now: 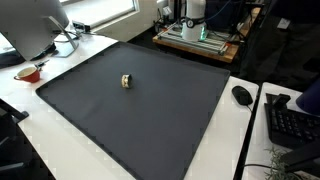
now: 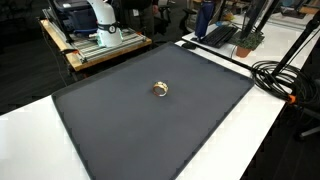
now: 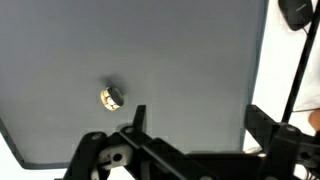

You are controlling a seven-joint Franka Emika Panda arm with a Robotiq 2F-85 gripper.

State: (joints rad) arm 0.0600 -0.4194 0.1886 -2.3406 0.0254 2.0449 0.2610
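A small tan and white object (image 1: 126, 81) lies near the middle of a dark grey mat (image 1: 150, 120) in both exterior views (image 2: 160, 89). In the wrist view it (image 3: 111, 97) sits on the mat (image 3: 180, 50), just left of and beyond my left finger. My gripper (image 3: 200, 125) is open and empty, high above the mat, with bare mat between its fingers. The gripper does not show in the exterior views; only the robot base (image 2: 100, 15) shows at the back.
The mat lies on a white table (image 1: 40, 140). A monitor (image 1: 35, 25) and a red cup (image 1: 28, 72) stand at one corner. A mouse (image 1: 242, 95) and a keyboard (image 1: 292, 122) lie beside the mat. Black cables (image 2: 280, 75) run along the table edge.
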